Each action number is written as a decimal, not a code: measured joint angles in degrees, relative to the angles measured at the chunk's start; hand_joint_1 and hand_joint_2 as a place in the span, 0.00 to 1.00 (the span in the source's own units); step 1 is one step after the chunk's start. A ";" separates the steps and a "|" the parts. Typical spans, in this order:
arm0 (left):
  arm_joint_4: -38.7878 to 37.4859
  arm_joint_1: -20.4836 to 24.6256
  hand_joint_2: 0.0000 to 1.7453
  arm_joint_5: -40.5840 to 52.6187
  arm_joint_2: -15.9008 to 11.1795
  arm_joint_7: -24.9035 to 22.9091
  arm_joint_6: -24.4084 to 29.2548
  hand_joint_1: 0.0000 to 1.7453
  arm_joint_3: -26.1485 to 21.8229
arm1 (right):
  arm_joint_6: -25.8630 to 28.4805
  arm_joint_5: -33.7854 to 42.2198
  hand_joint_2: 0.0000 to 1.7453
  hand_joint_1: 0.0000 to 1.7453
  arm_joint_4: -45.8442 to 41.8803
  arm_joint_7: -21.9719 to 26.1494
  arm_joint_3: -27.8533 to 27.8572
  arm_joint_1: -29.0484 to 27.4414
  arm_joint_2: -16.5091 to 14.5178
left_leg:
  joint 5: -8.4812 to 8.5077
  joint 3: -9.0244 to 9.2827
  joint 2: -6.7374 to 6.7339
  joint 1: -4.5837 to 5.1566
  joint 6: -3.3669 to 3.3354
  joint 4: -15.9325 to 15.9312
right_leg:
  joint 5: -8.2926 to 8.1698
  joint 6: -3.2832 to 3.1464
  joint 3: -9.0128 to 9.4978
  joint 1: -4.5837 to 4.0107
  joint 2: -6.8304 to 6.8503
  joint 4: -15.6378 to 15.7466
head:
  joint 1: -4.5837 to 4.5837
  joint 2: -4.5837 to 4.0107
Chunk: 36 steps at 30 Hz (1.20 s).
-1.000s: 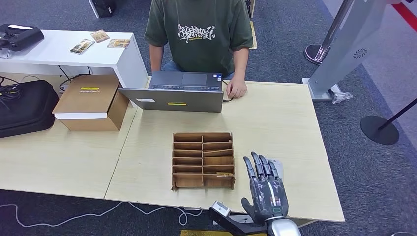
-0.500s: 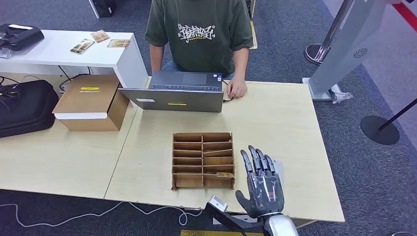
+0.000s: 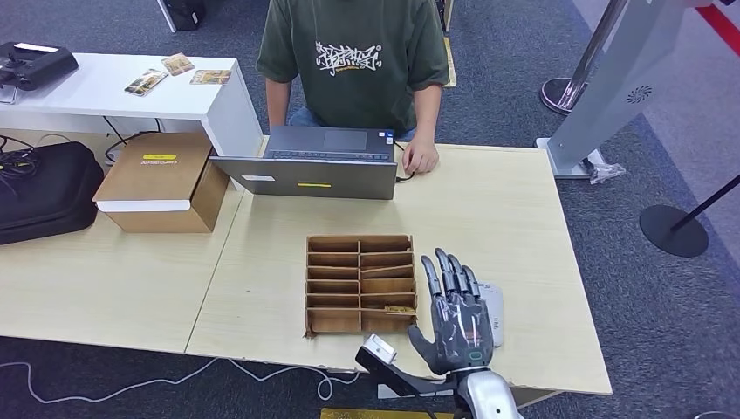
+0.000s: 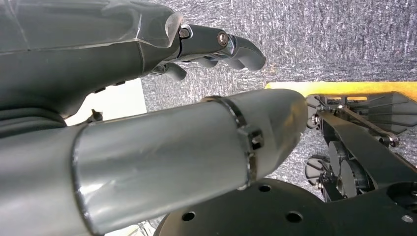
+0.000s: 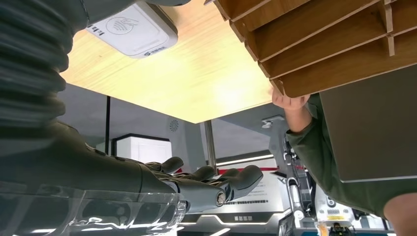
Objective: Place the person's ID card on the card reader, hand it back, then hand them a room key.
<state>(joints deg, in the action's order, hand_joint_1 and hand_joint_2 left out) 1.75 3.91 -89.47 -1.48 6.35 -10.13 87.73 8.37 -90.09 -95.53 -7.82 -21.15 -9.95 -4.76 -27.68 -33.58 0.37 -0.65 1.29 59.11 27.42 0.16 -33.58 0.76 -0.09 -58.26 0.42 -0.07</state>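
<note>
On the near right part of the wooden counter (image 3: 524, 227), the robot's right hand (image 3: 455, 316) hovers with its fingers (image 3: 441, 272) straight, spread apart and holding nothing. It partly covers a white card reader (image 3: 494, 310) that lies flat on the counter, just beside a wooden compartment rack (image 3: 359, 284). One small card (image 3: 400, 309) rests in the rack's near right slot; whether it is a room key cannot be told. No ID card is visible on the reader or in the hand. A person in a green shirt (image 3: 353, 57) sits across the counter behind an open laptop (image 3: 316, 163), one hand (image 3: 420, 157) resting by it. The left hand (image 4: 216, 44) hangs low over grey carpet, its fingers open and nearly straight, holding nothing. The risk from here, as a judgement: the spread fingers sit close to the rack's right wall, so a sideways sweep could knock or shift the rack, or nudge the reader toward the counter's near edge, which is close. Open bare counter lies ahead between the rack and the laptop and out to the right.
</note>
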 joint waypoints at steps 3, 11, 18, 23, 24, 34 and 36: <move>0.00 0.08 0.00 -0.04 -0.17 -0.17 0.07 0.00 0.00 | -0.39 -0.02 1.00 0.00 0.41 0.01 0.03 -0.01 0.00 | 0.00 0.00 0.00 0.00 0.00 0.00 | 0.00 0.00 0.00 0.00 0.00 0.00 | 0.00 0.00; 0.00 0.31 0.00 -0.17 -0.79 -0.33 0.14 0.00 0.04 | -3.67 -0.02 1.00 0.00 2.82 0.21 -0.95 0.12 0.00 | 0.00 0.00 0.00 -0.01 0.00 0.00 | 0.00 0.00 0.00 0.00 0.00 0.00 | 0.00 0.01; 0.00 0.35 0.00 -0.52 -1.08 -0.34 0.19 0.00 0.04 | -2.80 1.08 1.00 0.00 5.94 1.78 -2.24 1.61 0.02 | 0.00 0.00 0.00 0.00 0.00 0.00 | 0.00 0.00 0.00 0.00 0.00 0.00 | 0.00 0.01; 0.00 0.35 0.00 -0.51 -1.08 -0.34 0.19 0.00 0.04 | 0.48 3.06 1.00 0.00 8.53 3.45 -2.01 3.39 -0.01 | 0.00 0.00 0.00 0.00 0.00 0.00 | 0.00 0.00 0.00 0.00 0.00 0.00 | 0.00 0.00; 0.00 0.35 0.00 -0.51 -1.08 -0.34 0.19 0.00 0.04 | 0.90 3.22 1.00 0.00 9.12 3.69 -1.89 3.75 -0.05 | 0.00 0.00 0.00 0.00 0.00 0.00 | 0.00 0.00 0.00 0.00 0.00 0.00 | 0.00 0.01; 0.00 0.34 0.00 -0.51 -1.08 -0.39 0.02 0.00 0.04 | 3.37 3.05 1.00 0.00 13.22 4.87 -0.93 5.79 -1.32 | 0.00 0.00 0.00 -0.01 0.00 0.00 | 0.00 0.00 0.00 0.00 0.00 0.00 | 0.01 0.01; 0.00 0.34 0.00 -0.52 -1.09 -0.58 -0.01 0.00 0.04 | 3.55 2.96 1.00 0.00 13.63 4.91 -0.84 5.84 -1.51 | 0.00 0.00 0.00 -0.01 0.00 0.00 | 0.00 0.00 0.00 0.00 0.00 0.00 | 0.01 0.01</move>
<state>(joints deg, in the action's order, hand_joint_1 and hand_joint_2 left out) 1.75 4.24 -89.99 -2.57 5.77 -10.14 87.78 11.92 -87.13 -81.89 -2.92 -21.99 -4.11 -6.27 -27.68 -33.57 0.37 -0.66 1.30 59.11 27.42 0.16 -33.59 0.76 -0.10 -58.26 0.42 -0.07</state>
